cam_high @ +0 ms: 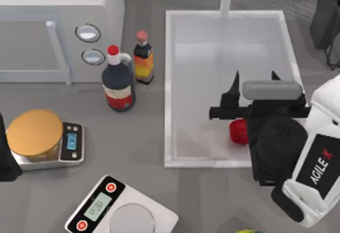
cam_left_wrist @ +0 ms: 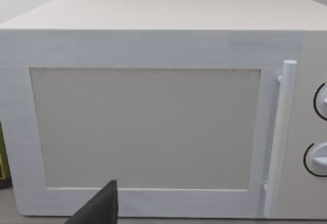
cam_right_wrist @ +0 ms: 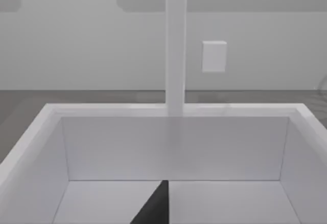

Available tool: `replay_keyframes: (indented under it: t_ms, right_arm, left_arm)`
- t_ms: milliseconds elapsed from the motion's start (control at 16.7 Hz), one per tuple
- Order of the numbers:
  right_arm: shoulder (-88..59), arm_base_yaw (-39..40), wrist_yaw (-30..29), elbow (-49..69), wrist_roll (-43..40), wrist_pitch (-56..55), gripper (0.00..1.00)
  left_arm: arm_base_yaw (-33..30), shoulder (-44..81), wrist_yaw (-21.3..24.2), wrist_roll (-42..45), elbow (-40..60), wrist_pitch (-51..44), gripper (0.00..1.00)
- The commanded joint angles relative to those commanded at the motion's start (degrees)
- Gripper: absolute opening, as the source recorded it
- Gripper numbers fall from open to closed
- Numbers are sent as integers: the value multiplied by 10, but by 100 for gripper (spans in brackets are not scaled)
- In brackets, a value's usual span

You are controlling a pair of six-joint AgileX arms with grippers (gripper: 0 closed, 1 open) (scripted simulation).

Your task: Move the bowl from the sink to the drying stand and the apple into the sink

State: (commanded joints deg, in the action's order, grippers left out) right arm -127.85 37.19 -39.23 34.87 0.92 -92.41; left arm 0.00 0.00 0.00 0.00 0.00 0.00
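I see the apple (cam_high: pixel 238 131) lying inside the sink (cam_high: pixel 169 89), near the middle of its front side, so that half looks done. My right tool (cam_high: pixel 254 82) hangs above it, fingers apart. My left arm sits parked at the worktop's left edge.

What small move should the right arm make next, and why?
Probably lift the right pincer straight up, out of the sink. The apple already lies inside the basin, and the pincer is open, with nothing between its fingers. The left arm is parked at the table's left edge.
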Motion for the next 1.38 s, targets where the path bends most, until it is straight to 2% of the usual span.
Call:
replay_keyframes:
  t_ms: [60, 120, 660, 840, 1080, 1380]
  right_arm:
    - [0, 0, 0, 0, 0, 0, 98]
    - [0, 0, 0, 0, 0, 0, 100]
    - [0, 0, 0, 0, 0, 0, 100]
    - [30, -24, 28, -32, 4, 34, 100]
    - [146, -90, 106, -120, 5, 163, 100]
    - [412, -244, 197, -213, 2, 434, 100]
  left_arm:
    - [0, 0, 0, 0, 0, 0, 100]
    - [0, 0, 0, 0, 0, 0, 100]
    - [0, 0, 0, 0, 0, 0, 100]
    - [0, 0, 0, 0, 0, 0, 100]
    - [0, 0, 0, 0, 0, 0, 100]
    - [0, 0, 0, 0, 0, 0, 100]
